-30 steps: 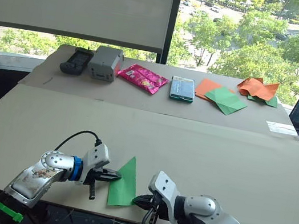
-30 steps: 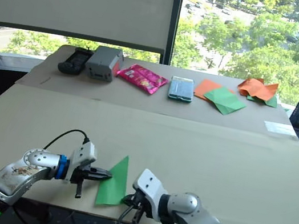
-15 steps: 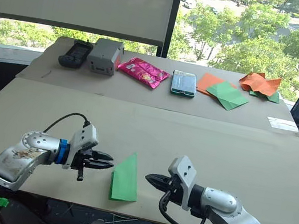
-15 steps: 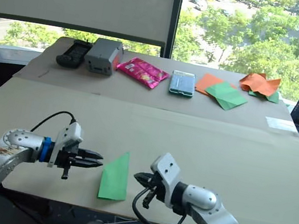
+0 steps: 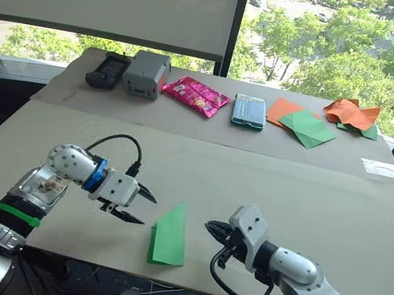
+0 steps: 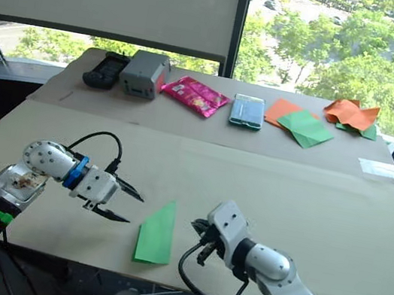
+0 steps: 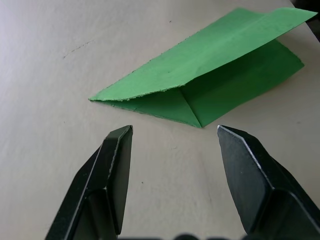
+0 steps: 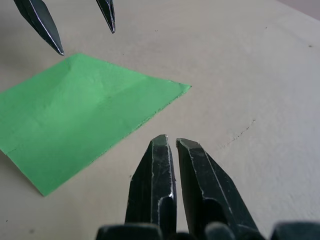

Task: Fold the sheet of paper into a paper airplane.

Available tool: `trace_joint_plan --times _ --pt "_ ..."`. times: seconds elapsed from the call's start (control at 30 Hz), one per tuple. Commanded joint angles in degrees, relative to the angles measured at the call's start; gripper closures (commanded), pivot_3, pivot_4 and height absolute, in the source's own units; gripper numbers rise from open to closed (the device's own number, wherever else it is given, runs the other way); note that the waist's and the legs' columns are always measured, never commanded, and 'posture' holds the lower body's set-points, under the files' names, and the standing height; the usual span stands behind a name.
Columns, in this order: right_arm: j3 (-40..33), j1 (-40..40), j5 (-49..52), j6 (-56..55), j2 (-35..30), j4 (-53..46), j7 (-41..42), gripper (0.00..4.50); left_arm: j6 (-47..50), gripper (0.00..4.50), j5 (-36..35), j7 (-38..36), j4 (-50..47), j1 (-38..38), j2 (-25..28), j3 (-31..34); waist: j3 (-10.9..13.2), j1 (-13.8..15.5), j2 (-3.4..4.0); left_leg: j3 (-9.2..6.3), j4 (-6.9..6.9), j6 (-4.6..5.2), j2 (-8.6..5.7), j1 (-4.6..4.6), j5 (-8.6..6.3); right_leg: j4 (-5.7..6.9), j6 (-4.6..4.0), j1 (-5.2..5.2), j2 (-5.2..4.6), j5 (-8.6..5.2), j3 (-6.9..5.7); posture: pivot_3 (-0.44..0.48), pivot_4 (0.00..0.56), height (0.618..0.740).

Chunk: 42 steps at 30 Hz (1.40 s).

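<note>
I see the thin bright green folded paper sheet (image 5: 168,235), pointed and creased, near the table's near edge. Left gripper (image 5: 140,205) spread wide just left of it, empty; right gripper (image 5: 213,228) pinched closed, empty.

Bare worktop (image 5: 267,183) lies open around the folded paper (image 5: 168,236) | left pincer (image 5: 139,205), fingers spread, flanks one side | right pincer (image 5: 214,229), fingers together, flanks the other | clutter lines the far edge, well apart
</note>
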Motion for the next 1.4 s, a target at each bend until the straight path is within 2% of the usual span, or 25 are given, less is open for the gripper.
trace_joint_plan --times 0.03,0.2,0.47,0.5,0.57,0.6,0.67,0.7,0.73,0.77,0.83,0.93,1.13,1.17,1.23,1.27,1.3,1.4 --pt "-1.87 0.04 -0.51 -0.42 0.68 -1.74 -1.65 2.97 -4.68 1.63 0.21 -2.35 4.50 -4.68 -2.22 -0.89 -0.01 0.06 -0.02 0.00 0.01 0.06 0.00 0.00 0.04 0.01 0.06 0.02 0.01 0.05 0.00 0.000 0.150 0.720" --pt "-3.64 0.20 -0.87 -0.12 1.54 -1.15 -3.36 2.97 -6.35 1.63 -0.58 -4.90 9.94 -8.88 -5.58 -1.58 -0.02 -0.21 -0.02 0.00 0.03 0.57 0.00 0.00 0.35 0.09 0.10 0.10 0.04 0.11 0.00 0.000 0.150 0.720" --pt "-3.17 0.63 -1.57 -0.34 1.53 -2.01 -3.40 2.97 -12.56 1.63 1.25 -5.71 16.96 -12.63 -6.21 -6.30 -0.02 -0.26 -0.02 0.00 0.13 0.62 0.00 0.02 0.39 0.28 0.12 0.13 0.05 0.12 0.01 0.000 0.150 0.720" --pt "-2.89 0.63 -1.88 -0.38 1.36 -2.08 -3.37 2.97 -13.13 1.63 1.26 -5.71 17.60 -12.88 -6.43 -6.67 0.00 -0.36 0.02 -0.09 0.14 0.64 -0.06 -0.03 0.40 0.31 0.12 0.45 0.04 0.12 -0.03 0.000 0.150 0.720" --pt "-3.04 0.64 -1.76 -0.27 1.58 -2.24 -3.40 2.97 -13.93 1.63 1.19 -5.71 18.76 -13.35 -7.33 -7.09 0.08 -1.15 0.14 -0.75 0.12 1.23 -0.42 -0.05 0.77 0.34 0.15 1.23 0.02 0.09 -0.42 0.000 0.150 0.720" --pt "-3.35 0.63 -1.43 -0.11 1.86 -2.27 -3.49 2.97 -14.31 1.63 1.13 -5.71 19.27 -13.59 -7.70 -7.28 0.09 -1.63 0.16 -1.55 0.02 1.35 -0.91 -0.06 0.84 0.34 0.30 1.90 -0.23 -0.24 -1.01 0.000 0.150 0.720" --pt "-4.49 0.75 -0.30 0.73 2.59 -2.34 -3.77 2.97 -15.27 1.63 1.28 -5.71 20.43 -13.97 -8.46 -7.41 0.22 -2.22 0.28 -3.87 -0.51 2.01 -2.71 -0.06 1.24 0.90 0.81 2.44 -1.17 -1.13 -2.10 0.000 0.150 0.720" --pt "-4.70 0.99 -0.61 0.61 2.32 -2.34 -3.84 2.97 -16.02 1.63 1.58 -5.71 21.07 -14.03 -8.85 -7.48 0.33 -2.05 0.41 -5.06 -0.67 2.42 -3.56 -0.05 1.50 1.08 1.04 2.92 -1.16 -1.41 -2.17 0.000 0.150 0.720" --pt "-4.81 1.11 -0.87 0.51 2.10 -2.32 -3.90 2.97 -16.58 1.63 1.78 -5.71 21.60 -14.12 -9.11 -7.55 0.35 -1.35 0.47 -5.02 -0.71 2.48 -3.46 0.02 1.54 1.22 0.73 2.57 -0.95 -1.79 -1.76 0.000 0.150 0.720" --pt "-4.79 1.27 -0.92 0.53 1.95 -2.36 -3.83 2.97 -17.22 1.63 1.90 -5.71 22.03 -14.15 -9.25 -7.90 0.33 -1.06 0.50 -4.57 -0.77 2.12 -3.28 -0.14 1.32 1.26 0.57 2.42 -0.94 -1.86 -1.66 0.000 0.150 0.720" --pt "-4.75 1.50 -0.88 0.42 1.96 -2.45 -3.80 2.97 -18.17 1.63 2.09 -5.71 22.75 -14.23 -9.71 -8.22 0.32 -0.63 0.50 -4.34 -0.80 2.12 -3.22 -0.49 1.33 1.36 0.82 2.10 -0.95 -1.69 -1.66 0.000 0.150 0.720" --pt "-4.67 1.52 -1.01 0.41 2.17 -2.47 -3.91 2.97 -18.95 1.63 2.49 -5.71 23.76 -14.62 -10.68 -8.10 0.33 -0.42 0.48 -4.20 -0.45 2.51 -3.23 -0.56 1.59 1.44 0.84 2.12 -0.95 -1.69 -1.62 0.000 0.150 0.720" --pt "-5.94 1.31 0.06 2.73 3.33 -2.02 -5.04 2.97 -18.93 1.63 2.16 -5.71 24.06 -15.00 -11.39 -7.64 0.33 -0.39 0.47 -4.11 -0.47 2.10 -3.17 -0.55 1.33 1.45 0.82 2.11 -0.97 -1.70 -1.60 0.000 0.150 0.720" --pt "-6.02 1.34 0.06 2.94 3.38 -2.13 -5.12 2.97 -19.06 1.63 2.62 -5.66 24.43 -15.27 -11.35 -7.47 0.37 0.19 0.39 -3.59 -0.44 2.07 -2.82 -0.44 1.31 1.48 0.61 1.90 -0.92 -1.74 -1.36 0.000 0.150 0.720" --pt "-5.92 1.45 -0.21 2.84 3.10 -2.15 -4.88 2.97 -19.26 1.63 3.08 -5.63 25.21 -15.96 -11.32 -7.26 0.31 1.16 0.19 0.45 -0.11 1.96 -0.01 -0.29 1.27 1.31 -0.10 1.21 0.34 -1.26 0.29 0.000 0.150 0.720" --pt "-5.84 1.49 -0.40 2.58 2.93 -1.99 -4.76 2.97 -19.32 1.63 3.01 -5.66 25.51 -16.30 -11.35 -7.26 0.24 1.14 0.17 1.82 0.00 1.87 0.93 -0.35 1.21 1.25 -0.27 1.04 0.82 -1.04 0.76 0.000 0.150 0.720" --pt "-5.89 1.49 -0.37 2.16 2.98 -1.93 -4.64 2.97 -19.47 1.63 3.04 -5.69 25.78 -16.63 -11.53 -7.20 0.23 0.67 0.12 1.77 -0.04 1.91 0.91 -0.44 1.19 1.05 -0.26 1.34 0.95 -0.93 0.83 0.000 0.150 0.720" --pt "-5.59 1.38 -0.55 2.12 3.03 -1.84 -4.72 2.97 -20.58 1.63 3.30 -5.26 26.63 -17.67 -13.08 -7.03 0.23 -0.07 0.11 1.78 -0.09 1.93 0.90 -0.34 1.20 0.91 -0.25 1.16 1.01 -0.92 0.93 0.000 0.150 0.720"
